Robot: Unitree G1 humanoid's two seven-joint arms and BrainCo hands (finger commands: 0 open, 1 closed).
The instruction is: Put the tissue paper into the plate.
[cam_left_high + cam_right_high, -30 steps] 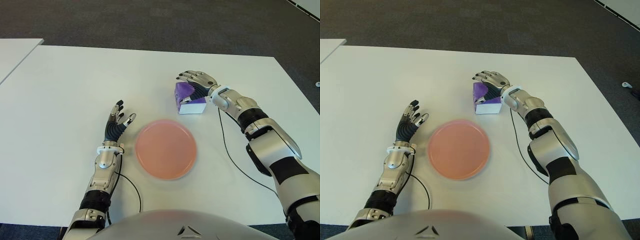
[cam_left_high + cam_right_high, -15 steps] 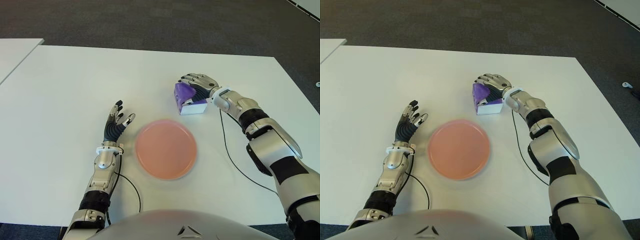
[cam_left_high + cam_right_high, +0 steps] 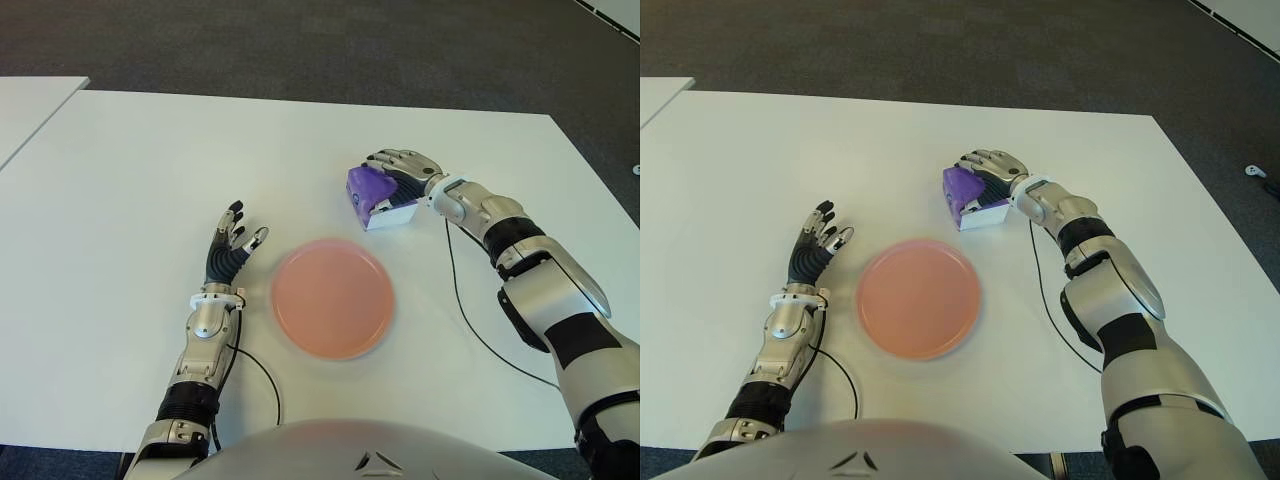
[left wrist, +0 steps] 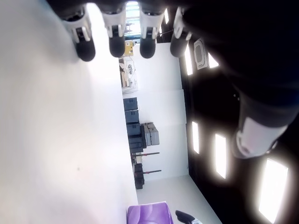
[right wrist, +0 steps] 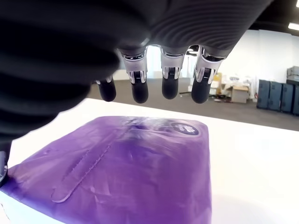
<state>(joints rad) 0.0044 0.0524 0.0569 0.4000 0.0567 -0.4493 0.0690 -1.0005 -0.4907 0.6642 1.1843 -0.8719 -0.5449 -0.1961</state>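
Tissue pack (image 3: 374, 194) turned a little, perhaps gripped

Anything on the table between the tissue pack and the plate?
No. In the left eye view, only bare white table separates the purple tissue pack, under the right hand, from the pink plate.

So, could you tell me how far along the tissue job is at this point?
Nothing is finished: the pink plate holds nothing. In hand: the right hand is over the purple tissue pack beyond the plate, fingers arched above the wrapper, and the pack lies flat on the table, turned a little. Whether the grip has closed isn't clear. Left: lifting the pack and setting it in the plate. The left hand shows open, left of the plate.
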